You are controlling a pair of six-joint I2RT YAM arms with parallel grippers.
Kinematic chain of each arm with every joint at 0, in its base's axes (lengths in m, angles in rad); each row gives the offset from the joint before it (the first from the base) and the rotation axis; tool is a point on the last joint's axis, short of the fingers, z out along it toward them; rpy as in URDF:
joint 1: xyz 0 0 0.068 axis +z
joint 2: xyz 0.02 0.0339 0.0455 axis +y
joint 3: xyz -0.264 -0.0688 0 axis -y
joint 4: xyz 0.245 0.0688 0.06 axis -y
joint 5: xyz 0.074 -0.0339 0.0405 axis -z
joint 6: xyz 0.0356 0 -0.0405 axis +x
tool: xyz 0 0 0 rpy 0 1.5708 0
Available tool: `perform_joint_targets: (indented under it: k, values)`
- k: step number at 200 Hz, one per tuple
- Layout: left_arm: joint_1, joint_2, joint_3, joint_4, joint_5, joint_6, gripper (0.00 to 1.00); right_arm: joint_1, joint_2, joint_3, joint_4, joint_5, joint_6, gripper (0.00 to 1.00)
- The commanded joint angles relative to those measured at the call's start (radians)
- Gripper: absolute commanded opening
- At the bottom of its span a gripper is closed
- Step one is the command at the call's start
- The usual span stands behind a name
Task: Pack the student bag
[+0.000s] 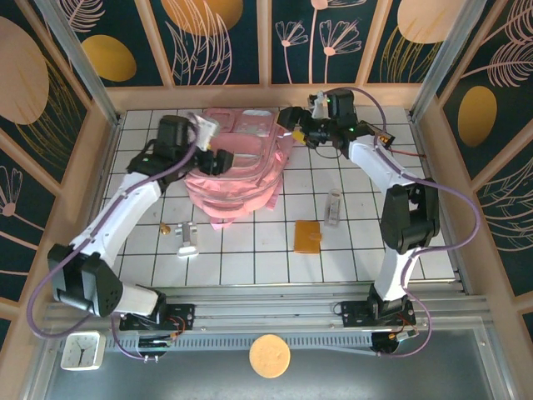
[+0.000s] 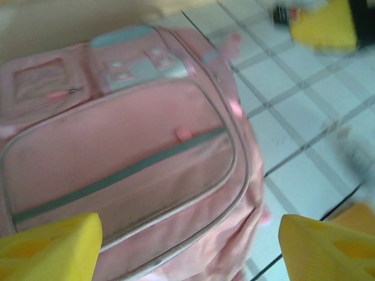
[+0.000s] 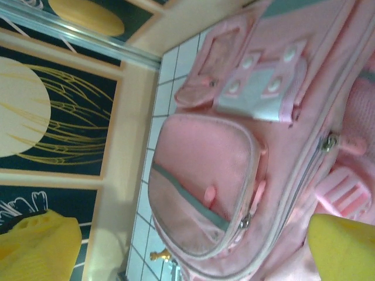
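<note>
1. While both claws hang over it, the student bag [image 1: 241, 167] lies slumped on the white tiled tabletop [image 1: 275, 258] near the middle of its far edge, with its front pockets facing up.
2. Above the bag's left side, the left gripper [image 1: 215, 157] has its yellow fingers [image 2: 53, 249] spread wide with nothing between them. The right gripper [image 1: 293, 127] hovers off the bag's far right corner, likewise gaping and empty.
3. As I judge it, the bag is soft cloth with no frame, so it will sag, fold and drag rather than lift as one piece. It looks light while unfilled.
4. Its shiny pale window panel [image 3: 258, 88] is likely slick, and a pinch there would probably slide.
5. Better holds are the piped seam around the front pocket [image 3: 202, 170], a zip pull [image 3: 245, 221], or the loose strap [image 1: 221, 221] trailing toward the near edge.
6. One claw pinching a bunched edge while the other works the zip seems the sensible split. A single hold would probably just crumple the fabric.
7. An orange flat item [image 1: 307, 236] lies well apart, toward the near right corner.
</note>
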Motion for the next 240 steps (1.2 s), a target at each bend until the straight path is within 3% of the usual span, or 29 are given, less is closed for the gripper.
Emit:
perform_joint_targets:
  k: [1,26,47,70,153,200,240]
  values:
    - [-0.037,0.073,-0.023,-0.006,-0.068,0.421,0.75,0.003,-0.02,0.027,-0.056,-0.029,0.017,0.97]
    - [-0.05,0.121,-0.022,0.114,-0.123,0.5,0.72,0.004,-0.042,0.009,-0.096,-0.003,-0.007,0.96]
    - [-0.049,0.184,0.016,0.147,-0.157,0.532,0.58,0.004,-0.063,-0.017,-0.106,-0.001,-0.012,0.92]
    - [-0.05,0.24,0.027,0.147,-0.176,0.565,0.5,0.004,-0.083,-0.036,-0.122,0.002,-0.025,0.89]
    - [-0.049,0.271,-0.008,0.151,-0.191,0.638,0.51,0.003,-0.086,-0.036,-0.163,0.023,-0.055,0.85]
    - [-0.05,0.205,-0.08,0.154,-0.159,0.642,0.61,0.005,-0.081,-0.063,-0.137,0.028,-0.035,0.85]
    - [-0.049,0.176,-0.131,0.168,-0.165,0.659,0.63,0.013,-0.066,-0.058,-0.121,0.029,-0.021,0.85]
